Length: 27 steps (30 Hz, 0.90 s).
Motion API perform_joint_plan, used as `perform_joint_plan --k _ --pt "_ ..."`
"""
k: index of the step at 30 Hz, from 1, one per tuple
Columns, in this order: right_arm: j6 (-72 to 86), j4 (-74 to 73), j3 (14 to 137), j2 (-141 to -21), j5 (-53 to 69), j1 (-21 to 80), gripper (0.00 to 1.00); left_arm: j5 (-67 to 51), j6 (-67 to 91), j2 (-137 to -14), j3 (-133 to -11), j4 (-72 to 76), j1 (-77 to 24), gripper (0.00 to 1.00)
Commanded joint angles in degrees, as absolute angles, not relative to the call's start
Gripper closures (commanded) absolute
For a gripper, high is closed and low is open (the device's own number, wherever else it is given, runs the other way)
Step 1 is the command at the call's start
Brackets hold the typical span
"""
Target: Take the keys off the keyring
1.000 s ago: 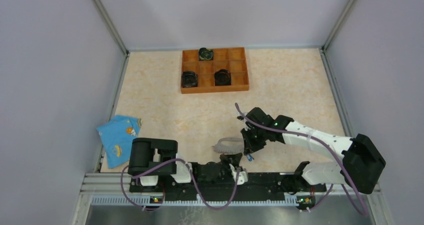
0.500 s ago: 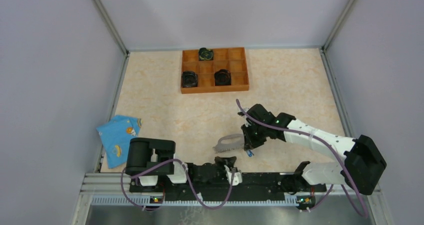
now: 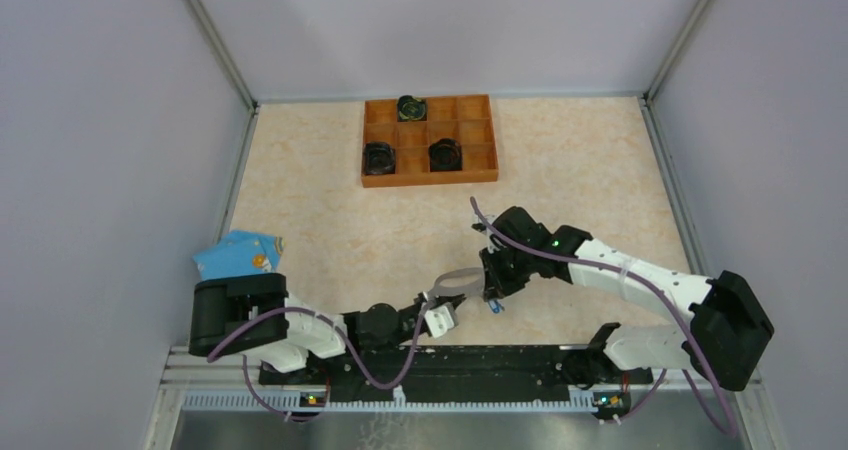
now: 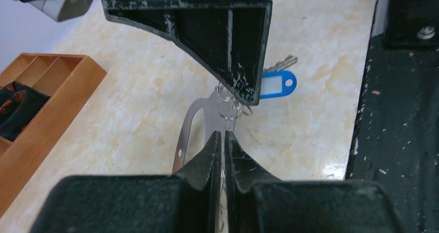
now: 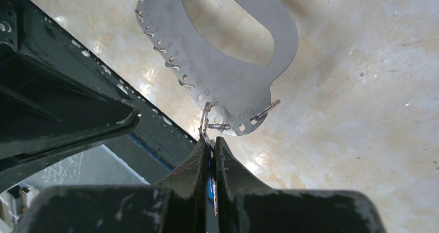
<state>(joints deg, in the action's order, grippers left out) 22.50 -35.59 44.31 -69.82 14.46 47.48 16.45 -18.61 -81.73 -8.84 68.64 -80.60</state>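
Note:
The keyring, a grey metal oval loop with small holes and wire rings along its rim, is just above the table between both grippers. My left gripper is shut on nothing, close to its near edge; in the left wrist view the loop is beyond the empty jaws. My right gripper is shut on the key, whose blue head hangs below the black finger. In the right wrist view my right gripper clamps the blue head and its small ring right under the loop.
An orange divided tray with three round black objects stands at the back. A light-blue packet lies at the left, behind the left arm's base. The black rail runs along the near edge, close below both grippers.
My left arm has lifted and turned a little, its gripper still shut close to the keyring's near edge. The right gripper has stayed shut on the key, shifting slightly.

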Motion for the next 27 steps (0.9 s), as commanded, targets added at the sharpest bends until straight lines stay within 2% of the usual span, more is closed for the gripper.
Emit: perform_joint_plan --k 1,6,13,22,27 --pt "20.99 -33.15 46.14 -68.58 15.43 49.48 1.0 9.38 -13.65 -78.82 -7.75 70.95 -78.49 0.88" --pt "20.45 -33.67 46.5 -68.44 12.68 52.47 1.0 4.27 -10.9 -78.7 -6.64 72.73 -75.0 0.85" --pt "18.42 -33.16 46.82 -67.71 8.85 56.04 1.0 -4.14 -6.7 -79.01 -4.53 77.7 -70.2 0.69" --pt "16.68 -33.06 46.85 -67.18 4.25 58.91 1.0 -13.03 -5.43 -81.93 -6.59 78.69 -67.59 0.68" --pt "16.05 -32.87 46.76 -67.14 3.42 59.8 1.0 -13.01 -5.36 -85.38 -8.28 79.71 -67.15 0.68"
